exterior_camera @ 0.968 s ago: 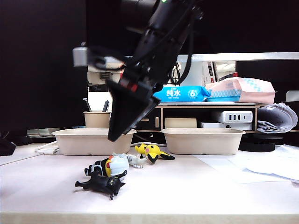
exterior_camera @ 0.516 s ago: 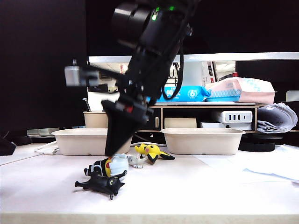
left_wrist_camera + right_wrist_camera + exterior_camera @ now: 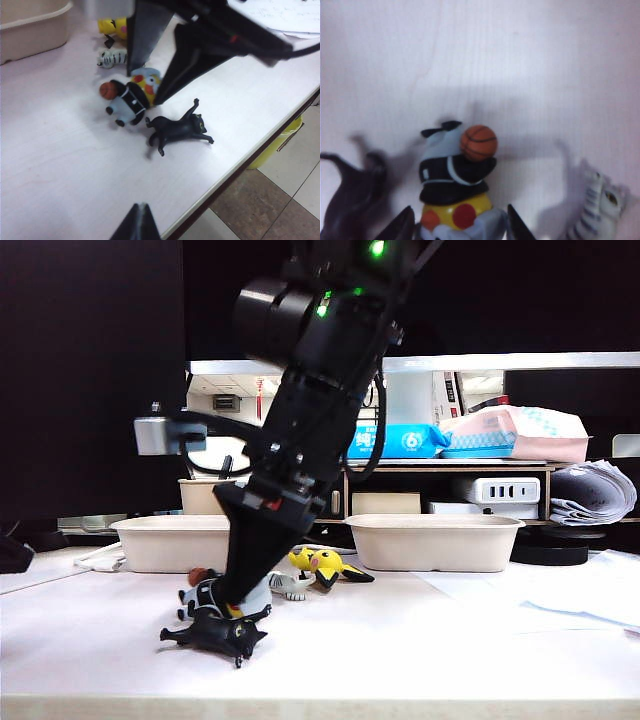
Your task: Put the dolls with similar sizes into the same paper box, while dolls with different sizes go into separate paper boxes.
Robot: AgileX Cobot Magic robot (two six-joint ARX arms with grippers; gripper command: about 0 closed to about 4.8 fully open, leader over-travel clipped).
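Right jaws (image 3: pixel 460 225) straddle pale-blue doll (image 3: pixel 456 185), parted.

the exterior view sits low, about level with the desk (image 3: pixel 450 650), just off its front edge, looking across it toward the back shelves. the left wrist view looks down from higher and farther back, slantwise over the desk's front edge to the floor. the right wrist view looks steeply down from very close. all three share the pale-blue doll (image 3: pixel 212 593) (image 3: pixel 131 98) (image 3: pixel 456 185) and black cat (image 3: pixel 218 634) (image 3: pixel 177 128) (image 3: pixel 350 200).
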